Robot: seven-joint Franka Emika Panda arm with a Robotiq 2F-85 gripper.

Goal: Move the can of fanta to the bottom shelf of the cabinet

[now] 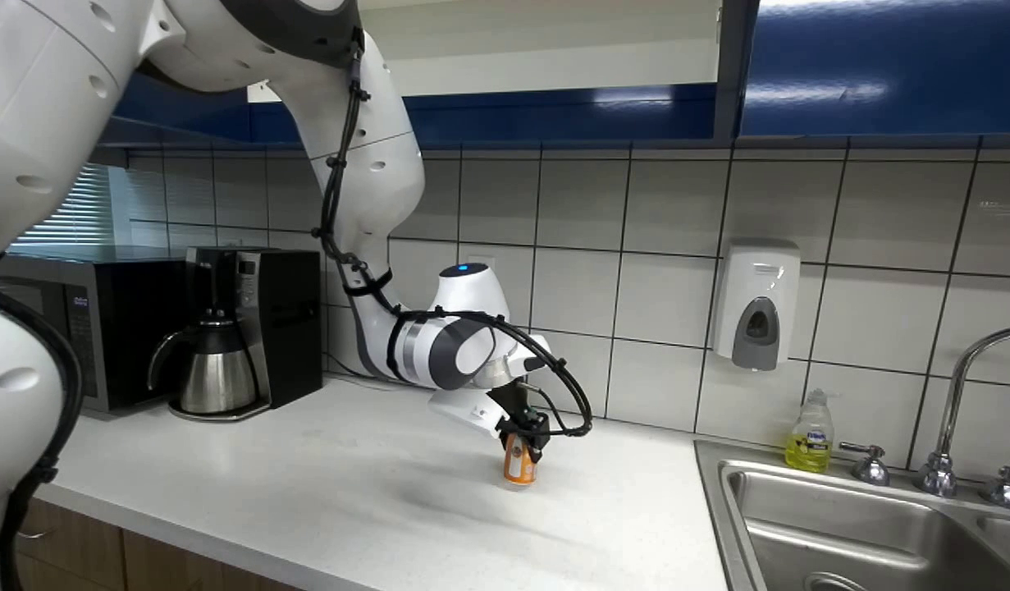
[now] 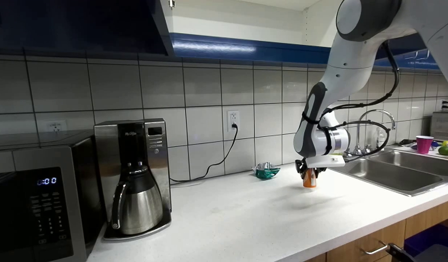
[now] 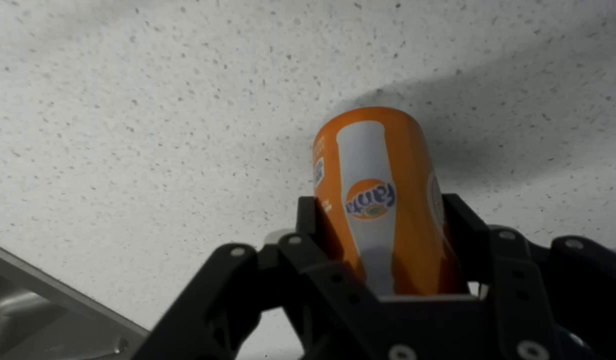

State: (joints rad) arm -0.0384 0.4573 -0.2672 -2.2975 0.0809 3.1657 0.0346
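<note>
Gripper (image 3: 380, 215) right up close in the wrist view, clamped on the can of fanta (image 3: 375, 170), whose upper end is hidden! Base touching the table (image 1: 324, 484) or just above? Can't tell. Overhead, the cabinet (image 2: 242, 48) is cut off.

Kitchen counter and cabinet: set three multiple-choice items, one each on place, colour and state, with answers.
1. Where is the coffee maker? A) in the sink B) beside the microwave C) on the floor
2. What colour is the outside of the cabinet? A) red B) yellow C) blue
3. How is the gripper? A) shut on the can of fanta B) wide open C) shut, empty

1B: side by side in both exterior views.
2C: its front is glossy blue.
3A: in the wrist view, fingers touch both sides.
</note>
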